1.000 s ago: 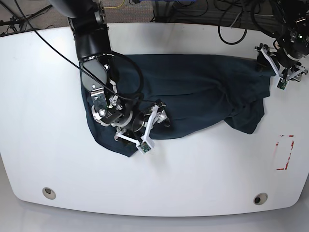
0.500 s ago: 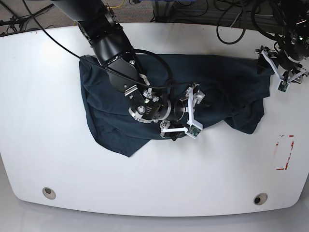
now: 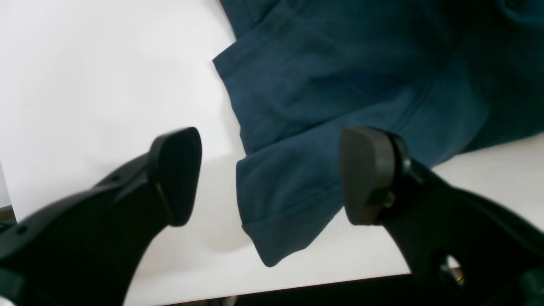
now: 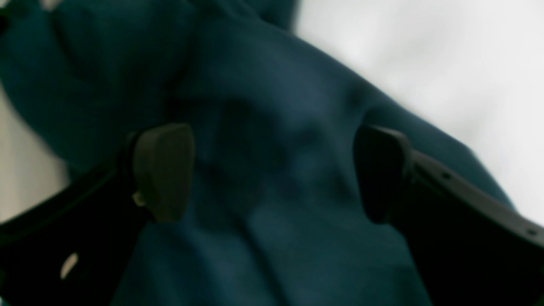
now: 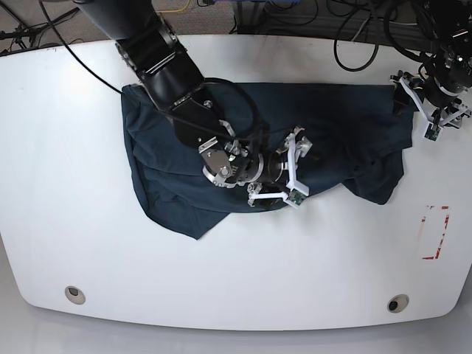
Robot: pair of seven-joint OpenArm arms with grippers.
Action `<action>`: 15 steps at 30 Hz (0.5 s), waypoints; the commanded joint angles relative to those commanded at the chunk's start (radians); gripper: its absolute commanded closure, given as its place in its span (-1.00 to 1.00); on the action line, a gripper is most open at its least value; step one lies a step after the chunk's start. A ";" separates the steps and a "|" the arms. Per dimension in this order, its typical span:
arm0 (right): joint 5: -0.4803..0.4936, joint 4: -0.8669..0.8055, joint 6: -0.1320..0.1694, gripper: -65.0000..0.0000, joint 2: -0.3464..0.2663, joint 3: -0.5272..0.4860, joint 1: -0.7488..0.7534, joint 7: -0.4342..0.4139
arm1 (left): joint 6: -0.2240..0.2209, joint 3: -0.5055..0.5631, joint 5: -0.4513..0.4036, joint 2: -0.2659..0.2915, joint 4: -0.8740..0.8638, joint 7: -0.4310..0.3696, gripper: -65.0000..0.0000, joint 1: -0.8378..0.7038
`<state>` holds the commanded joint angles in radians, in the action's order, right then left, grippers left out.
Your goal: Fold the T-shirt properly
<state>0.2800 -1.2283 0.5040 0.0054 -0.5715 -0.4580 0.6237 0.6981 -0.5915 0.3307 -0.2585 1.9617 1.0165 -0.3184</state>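
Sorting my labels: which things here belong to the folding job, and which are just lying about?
Job:
- T-shirt
- left end effector, open
- right end effector, open

Lying about:
- red marking on the table
- cables behind

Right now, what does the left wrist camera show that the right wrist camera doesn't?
Only the left wrist view shows the T-shirt's hemmed sleeve end lying flat, with bare table beside it and the table's edge below the left tool. Only the right wrist view shows bunched, blurred cloth filling the space below the right tool, with little table in sight. Both show open jaws holding nothing, above the same navy shirt.
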 joint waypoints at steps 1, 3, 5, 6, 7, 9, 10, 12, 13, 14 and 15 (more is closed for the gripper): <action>0.000 0.008 0.000 -0.73 -0.006 0.000 -0.012 -0.005 | 0.000 0.000 0.000 -0.002 0.000 -0.002 -0.44 0.000; 0.000 0.014 0.000 -0.73 -0.018 0.000 -0.026 -0.005 | 0.000 0.000 0.000 -0.002 0.000 -0.002 -0.44 0.000; 0.000 0.015 0.000 -0.73 -0.025 0.000 -0.043 -0.006 | 0.000 0.000 0.000 -0.002 0.000 -0.002 -0.44 -0.002; 0.000 0.021 0.000 -0.73 -0.026 0.000 -0.052 -0.008 | 0.000 0.000 0.000 -0.002 0.000 -0.002 -0.44 -0.002; 0.000 0.043 0.000 -0.73 -0.026 0.002 -0.066 -0.008 | 0.000 0.002 0.000 -0.002 0.000 -0.002 -0.44 0.000; 0.000 0.075 0.000 -0.73 -0.026 0.002 -0.091 -0.008 | 0.000 0.003 0.000 -0.002 0.000 -0.002 -0.44 0.000; 0.000 0.089 0.000 -0.73 -0.026 0.003 -0.098 -0.009 | 0.000 0.003 0.000 -0.002 0.000 -0.002 -0.44 0.000; 0.000 0.129 0.000 -0.73 -0.026 0.028 -0.115 -0.011 | 0.000 0.003 0.000 -0.002 0.000 -0.002 -0.44 0.000; 0.000 0.144 0.000 -0.73 -0.025 0.040 -0.115 -0.018 | 0.000 0.003 0.000 -0.002 0.000 -0.002 -0.44 0.000; 0.000 0.157 0.000 -0.73 -0.023 0.055 -0.117 -0.032 | 0.000 0.003 0.000 -0.002 0.000 -0.002 -0.44 0.000; 0.000 0.167 0.000 -0.73 -0.021 0.069 -0.118 -0.049 | 0.000 0.003 0.000 -0.002 0.000 -0.002 -0.44 0.000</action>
<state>0.2800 -1.0610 0.5040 -0.0161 -0.5025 -0.5762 0.5746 0.6981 -0.5884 0.3307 -0.2601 1.9617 1.0150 -0.3184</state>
